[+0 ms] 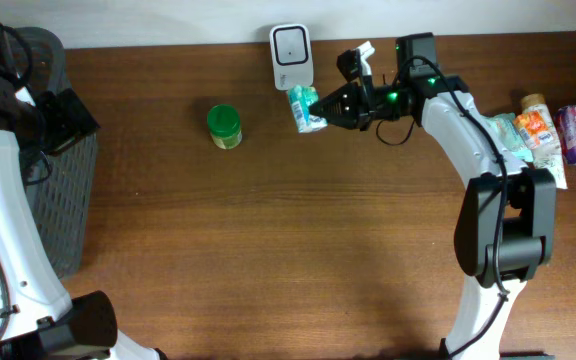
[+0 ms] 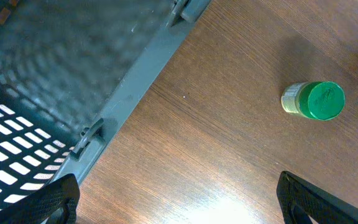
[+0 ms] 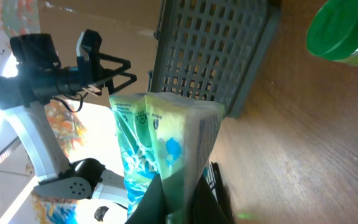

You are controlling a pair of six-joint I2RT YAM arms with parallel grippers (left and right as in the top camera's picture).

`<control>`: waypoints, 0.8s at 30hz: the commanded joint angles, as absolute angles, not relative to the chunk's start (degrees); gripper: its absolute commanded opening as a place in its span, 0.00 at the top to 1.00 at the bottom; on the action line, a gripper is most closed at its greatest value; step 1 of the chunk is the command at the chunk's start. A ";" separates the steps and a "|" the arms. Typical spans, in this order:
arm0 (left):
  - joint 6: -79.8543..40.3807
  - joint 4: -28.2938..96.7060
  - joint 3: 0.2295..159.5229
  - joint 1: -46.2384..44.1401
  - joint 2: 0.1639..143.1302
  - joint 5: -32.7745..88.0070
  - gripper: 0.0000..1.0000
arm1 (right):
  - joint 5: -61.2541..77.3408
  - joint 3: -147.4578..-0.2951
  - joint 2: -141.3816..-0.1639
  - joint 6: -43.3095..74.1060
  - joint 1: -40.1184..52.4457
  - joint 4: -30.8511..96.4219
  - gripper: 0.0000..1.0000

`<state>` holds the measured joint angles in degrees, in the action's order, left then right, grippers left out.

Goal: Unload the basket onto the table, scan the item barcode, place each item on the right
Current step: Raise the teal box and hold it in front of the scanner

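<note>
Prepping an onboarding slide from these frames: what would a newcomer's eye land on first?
First, the right gripper shut on a teal packet, held just in front of the white scanner at the table's far edge. Next, the green-lidded jar standing alone to the left of the scanner. Then the grey basket at the left edge, with the left gripper open above its rim.
</note>
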<state>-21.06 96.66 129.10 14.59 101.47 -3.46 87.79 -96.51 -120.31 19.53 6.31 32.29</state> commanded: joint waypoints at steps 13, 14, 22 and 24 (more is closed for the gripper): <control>-21.85 96.73 129.03 14.81 100.27 -3.90 0.01 | 88.92 -96.64 -118.87 20.03 1.63 30.61 0.96; -21.85 96.73 129.03 14.81 100.27 -3.90 0.01 | 88.92 -96.64 -118.87 20.03 1.76 30.63 0.96; -21.82 96.73 129.03 14.81 100.27 -3.90 0.01 | 72.90 -96.64 -118.87 20.03 4.62 30.61 0.96; -21.85 96.73 129.03 14.81 100.27 -3.90 0.01 | 53.06 -96.64 -118.87 20.01 6.90 30.30 0.96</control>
<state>-21.06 96.68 129.10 14.59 101.47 -3.46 72.58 -96.51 -120.31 19.77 4.56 30.55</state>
